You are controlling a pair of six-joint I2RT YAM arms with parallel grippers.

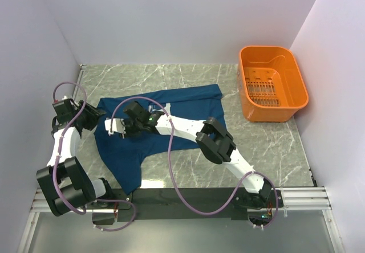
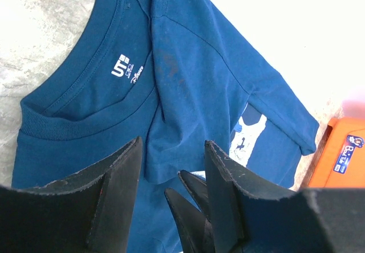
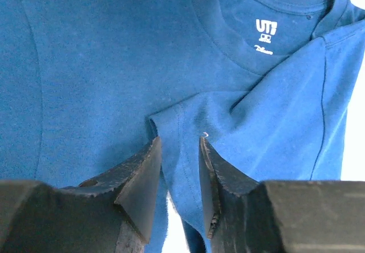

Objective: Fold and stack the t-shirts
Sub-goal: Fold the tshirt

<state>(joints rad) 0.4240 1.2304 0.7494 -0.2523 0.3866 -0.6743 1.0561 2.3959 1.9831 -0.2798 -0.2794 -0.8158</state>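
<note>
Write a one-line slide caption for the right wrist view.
Right gripper straddling a raised fold of the navy t-shirt, near its white neck label.

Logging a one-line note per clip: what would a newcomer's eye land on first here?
A navy-blue t-shirt lies rumpled left of centre on the marble table. The left end effector and right end effector meet near its collar, the right one straddling a raised fold, the left one open above the shirt. An orange basket stands far right.
</note>
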